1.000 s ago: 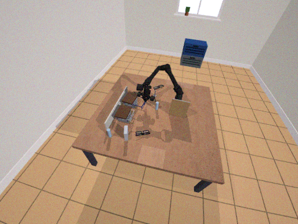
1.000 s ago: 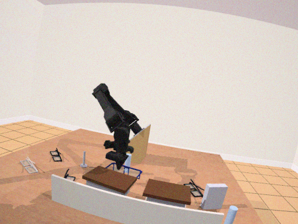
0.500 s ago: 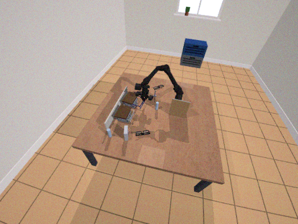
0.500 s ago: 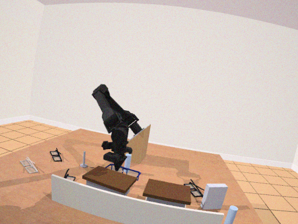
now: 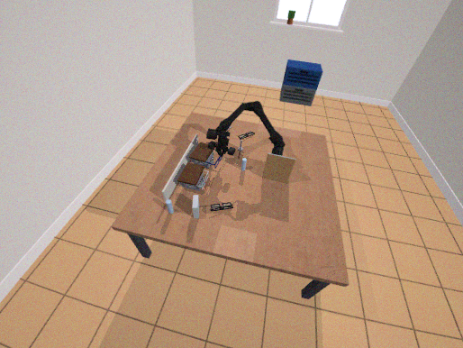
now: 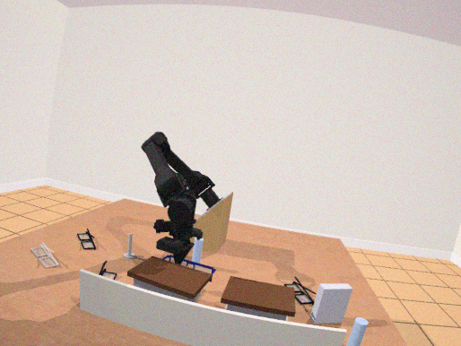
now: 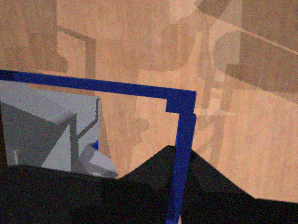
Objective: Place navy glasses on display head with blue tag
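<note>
My gripper [image 5: 221, 154] [image 6: 179, 261] [image 7: 177, 155] is shut on one temple of the navy glasses [image 6: 204, 265] [image 7: 125, 89], near the frame's corner in the wrist view. The glasses are held in the air beside the farther display head. That head, under a brown slab [image 5: 201, 152] [image 6: 170, 275], shows as a grey shape [image 7: 40, 117] at the wrist view's left, with a small blue patch [image 7: 95, 145] beside it. The other head, under a second brown slab [image 5: 191, 174] [image 6: 258, 296], stands apart from the glasses. The nose and ears cannot be made out clearly.
A long pale wall [image 5: 179, 169] [image 6: 202, 320] runs beside both heads. A light blue cylinder [image 5: 243, 164] [image 6: 197, 251], a thin stand [image 6: 130, 246] and a tan board [image 5: 278, 168] [image 6: 217, 229] are nearby. Black glasses [image 5: 222, 206] lie near a white box [image 5: 195, 206] [image 6: 332, 304].
</note>
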Robot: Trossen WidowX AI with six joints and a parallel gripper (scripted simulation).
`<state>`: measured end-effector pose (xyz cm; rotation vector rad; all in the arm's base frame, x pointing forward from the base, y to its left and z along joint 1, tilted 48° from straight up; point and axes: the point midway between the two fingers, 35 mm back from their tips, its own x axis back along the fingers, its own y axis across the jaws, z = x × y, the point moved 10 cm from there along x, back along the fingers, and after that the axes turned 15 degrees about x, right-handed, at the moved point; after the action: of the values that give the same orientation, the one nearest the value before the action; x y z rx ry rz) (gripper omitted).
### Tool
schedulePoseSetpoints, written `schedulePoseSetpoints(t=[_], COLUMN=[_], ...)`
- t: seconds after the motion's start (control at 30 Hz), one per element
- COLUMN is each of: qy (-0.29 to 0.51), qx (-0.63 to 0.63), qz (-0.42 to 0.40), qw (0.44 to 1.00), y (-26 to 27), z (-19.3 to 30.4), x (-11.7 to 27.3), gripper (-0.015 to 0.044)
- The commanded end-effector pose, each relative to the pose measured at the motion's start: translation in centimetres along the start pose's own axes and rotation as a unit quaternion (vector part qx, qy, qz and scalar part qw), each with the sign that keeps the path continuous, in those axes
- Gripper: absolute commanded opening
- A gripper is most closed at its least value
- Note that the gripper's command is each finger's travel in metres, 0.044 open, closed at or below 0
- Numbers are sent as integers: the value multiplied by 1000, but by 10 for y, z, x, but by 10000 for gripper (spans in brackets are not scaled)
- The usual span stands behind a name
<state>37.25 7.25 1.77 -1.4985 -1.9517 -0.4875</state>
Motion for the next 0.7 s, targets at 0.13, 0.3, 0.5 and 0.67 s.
schedulePoseSetpoints(t=[0.13,0.3,0.5,0.67], qy=[-2,-2,-2,-2], qx=[2,2,2,2], qz=[0,0,0,0], qw=[1000,1000,1000,1000], y=[12,18,25,31], z=[-3,-5,-7,-8], x=[-1,-2,-2,-3], gripper=[0,0,0,0])
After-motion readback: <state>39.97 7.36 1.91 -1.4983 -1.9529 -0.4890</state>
